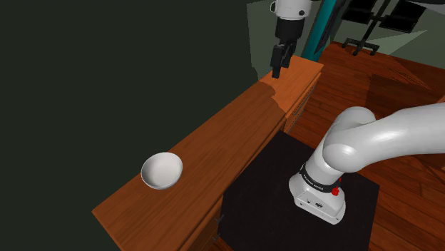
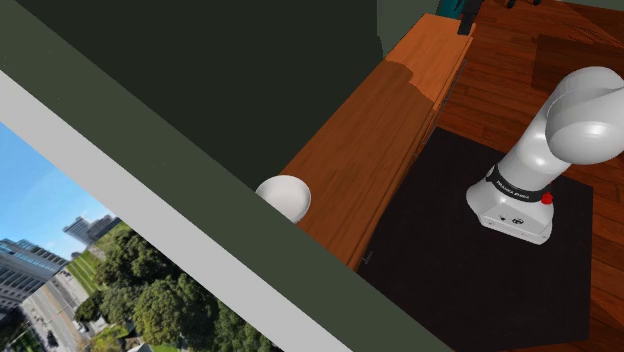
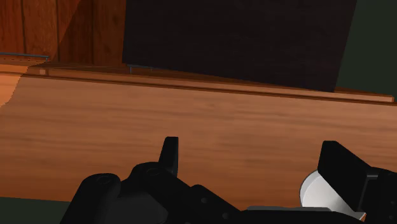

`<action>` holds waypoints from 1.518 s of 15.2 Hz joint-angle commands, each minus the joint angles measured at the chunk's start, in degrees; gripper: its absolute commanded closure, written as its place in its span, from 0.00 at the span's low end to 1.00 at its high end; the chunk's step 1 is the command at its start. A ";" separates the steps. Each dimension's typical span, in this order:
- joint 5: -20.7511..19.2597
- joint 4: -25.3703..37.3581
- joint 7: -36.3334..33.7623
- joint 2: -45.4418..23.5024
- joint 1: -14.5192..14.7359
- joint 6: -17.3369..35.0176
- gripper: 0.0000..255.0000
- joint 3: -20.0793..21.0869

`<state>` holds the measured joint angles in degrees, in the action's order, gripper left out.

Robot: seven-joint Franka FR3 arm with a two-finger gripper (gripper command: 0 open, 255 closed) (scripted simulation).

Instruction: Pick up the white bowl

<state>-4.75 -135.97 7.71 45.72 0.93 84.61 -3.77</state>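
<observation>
Behind all else, a dark green wall, with an outdoor view of trees and city blocks at the second exterior view's lower left. Along the wall's foot, a long wooden counter with drawer fronts, running from the shoulder view's lower left up toward its top middle. Beside that, reddish plank floor, and on it the black stand, set just beside the counter's front.

Mounted on the stand, the white arm. Base low at the shoulder view's right, first link rising to a fat rounded joint, next link leaving by the right edge. Last link hanging vertical from the top edge, over the counter's far end. At its tip the black gripper, pointing down, poised above the wood. In the wrist view, fingers standing wide apart, nothing clasped, bare wood grain between them.

White bowl upright on the counter's near end, mouth up, close to the wall-side edge. Well apart from the gripper, with the length of the counter top between the two. In the second exterior view, lower part cut off by a green band of wall.

Past one finger in the wrist view, a white curved patch, too little of it to name. Smallest, a red button on the arm's base.
</observation>
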 commanded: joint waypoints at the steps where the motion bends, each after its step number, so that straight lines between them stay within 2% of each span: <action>1: 0.00 0.00 0.00 0.00 0.00 0.00 0.00 0.00; 12: 4.89 -7.60 -9.38 -11.71 3.30 19.99 0.00 7.42; 18: 6.01 -7.54 -14.43 -22.21 4.71 30.86 0.00 11.37; 23: 5.31 -5.15 -19.07 -32.50 5.44 39.03 0.00 14.43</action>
<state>0.77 -141.70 -10.42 15.19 6.24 122.09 10.10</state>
